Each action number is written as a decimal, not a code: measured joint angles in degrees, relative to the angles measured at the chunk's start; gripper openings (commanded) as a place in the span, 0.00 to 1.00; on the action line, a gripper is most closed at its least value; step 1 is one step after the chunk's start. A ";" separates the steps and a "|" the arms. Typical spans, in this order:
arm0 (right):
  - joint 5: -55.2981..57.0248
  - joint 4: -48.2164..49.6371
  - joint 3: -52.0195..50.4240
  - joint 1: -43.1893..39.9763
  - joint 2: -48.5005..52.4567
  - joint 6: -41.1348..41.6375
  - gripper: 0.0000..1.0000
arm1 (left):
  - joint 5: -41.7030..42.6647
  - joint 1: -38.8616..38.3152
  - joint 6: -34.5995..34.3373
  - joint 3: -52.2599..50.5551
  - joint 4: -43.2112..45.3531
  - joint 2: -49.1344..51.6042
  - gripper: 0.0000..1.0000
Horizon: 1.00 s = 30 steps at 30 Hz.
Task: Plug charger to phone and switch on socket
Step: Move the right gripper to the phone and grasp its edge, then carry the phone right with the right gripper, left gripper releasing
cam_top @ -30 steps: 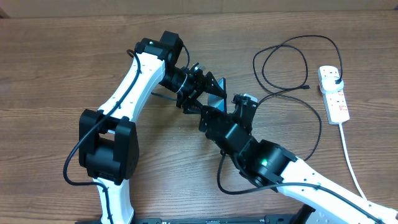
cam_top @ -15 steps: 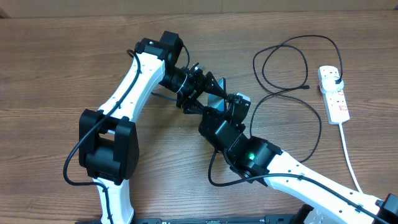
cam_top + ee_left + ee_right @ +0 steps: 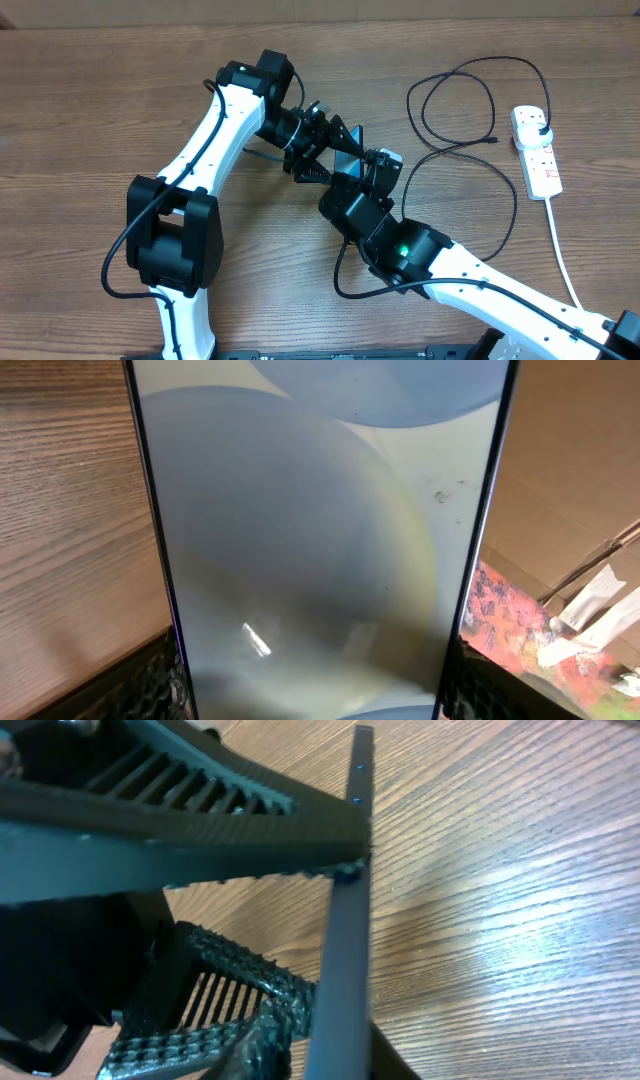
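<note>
The phone [image 3: 349, 152] is held up off the table, tilted, between both arms. Its pale blue screen [image 3: 320, 540] fills the left wrist view. My left gripper [image 3: 333, 150] is shut across its width, with a finger [image 3: 150, 685] against each long side. In the right wrist view the phone [image 3: 345, 950] appears edge-on, and my right gripper [image 3: 345, 1055] is shut on its thin body from both faces. The charger [image 3: 470, 110] lies looped at the right, its connector [image 3: 493, 141] free on the table. Its black plug [image 3: 540, 128] sits in the white socket [image 3: 538, 160].
The socket's thick white cord [image 3: 562, 255] runs toward the front right edge. The left arm's finger [image 3: 180, 830] crosses the right wrist view just above my right jaws. Wooden tabletop [image 3: 80, 110] stretches to the left and back.
My right gripper has moved down and slightly left to the phone and its jaws have closed onto it. The left gripper and phone have stayed put.
</note>
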 measured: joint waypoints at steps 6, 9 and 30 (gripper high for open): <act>0.02 -0.13 0.00 -0.07 0.13 0.02 0.11 | -0.02 0.13 0.00 0.00 0.00 0.00 0.62; 0.04 -0.39 0.00 -0.13 0.20 0.11 0.08 | -0.07 0.15 0.00 0.00 0.02 0.00 0.63; -2.60 -1.27 -0.02 -1.66 0.26 0.26 0.04 | 1.36 4.37 1.64 0.09 -0.76 0.00 1.00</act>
